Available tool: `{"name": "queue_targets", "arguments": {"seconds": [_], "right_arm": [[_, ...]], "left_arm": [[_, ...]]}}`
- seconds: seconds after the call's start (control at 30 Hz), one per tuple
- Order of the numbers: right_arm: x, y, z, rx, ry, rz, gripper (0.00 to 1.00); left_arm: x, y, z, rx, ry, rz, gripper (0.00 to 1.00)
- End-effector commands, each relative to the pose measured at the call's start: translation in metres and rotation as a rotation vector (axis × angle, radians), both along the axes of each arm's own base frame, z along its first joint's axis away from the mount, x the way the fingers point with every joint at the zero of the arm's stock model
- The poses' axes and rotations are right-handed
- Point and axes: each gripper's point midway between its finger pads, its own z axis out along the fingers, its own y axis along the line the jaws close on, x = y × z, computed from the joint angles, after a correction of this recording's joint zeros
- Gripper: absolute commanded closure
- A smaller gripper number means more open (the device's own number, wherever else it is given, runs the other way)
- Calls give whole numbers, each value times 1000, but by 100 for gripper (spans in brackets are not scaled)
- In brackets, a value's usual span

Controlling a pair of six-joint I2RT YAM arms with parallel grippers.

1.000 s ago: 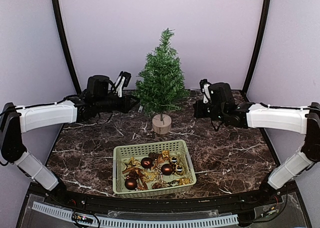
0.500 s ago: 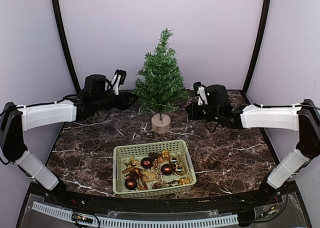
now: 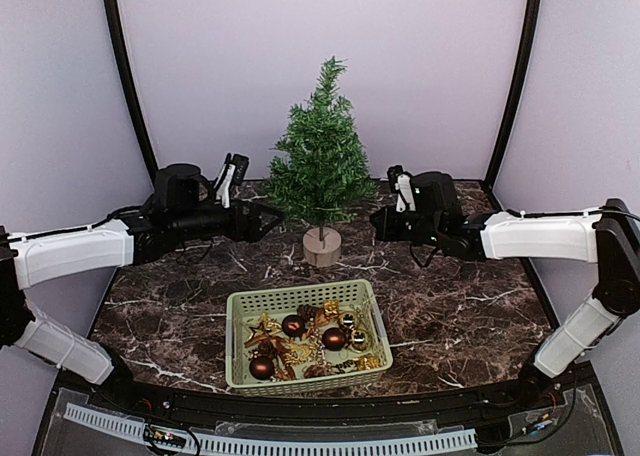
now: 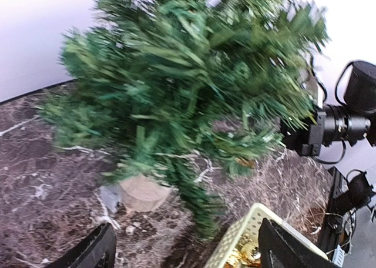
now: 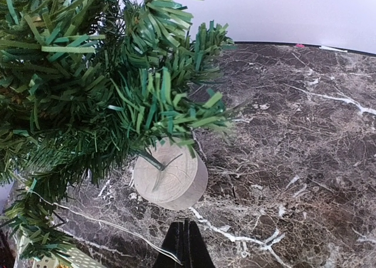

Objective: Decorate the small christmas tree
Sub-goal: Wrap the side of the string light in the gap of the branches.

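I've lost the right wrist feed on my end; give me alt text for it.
The small christmas tree fills the left of the view, its round wooden base standing on the dark marble table just ahead of the shut right gripper. A thin pale strand runs across the table from under the branches toward the gripper.

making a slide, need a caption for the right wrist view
Shut right tool facing the round light wooden base of the small green bristly christmas tree on a dark marbled tabletop.
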Motion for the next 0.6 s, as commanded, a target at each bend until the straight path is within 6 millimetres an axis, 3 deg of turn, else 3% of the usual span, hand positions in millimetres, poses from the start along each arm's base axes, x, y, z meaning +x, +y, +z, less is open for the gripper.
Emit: {"name": "queue_targets", "arguments": {"seconds": [0.0, 0.23, 0.37, 0.57], "right_arm": [[3, 0, 9, 41, -26, -9, 100], [-6, -9, 27, 59, -58, -13, 100], [-11, -14, 32, 66, -66, -19, 100], [-16, -17, 42, 76, -83, -12, 100]], "left_arm": [[-7, -12, -7, -17, 38, -31, 13], [-2, -25, 15, -48, -28, -37, 25], [3, -32, 6, -53, 24, -44, 33], [10, -34, -17, -21, 83, -26, 30]]}}
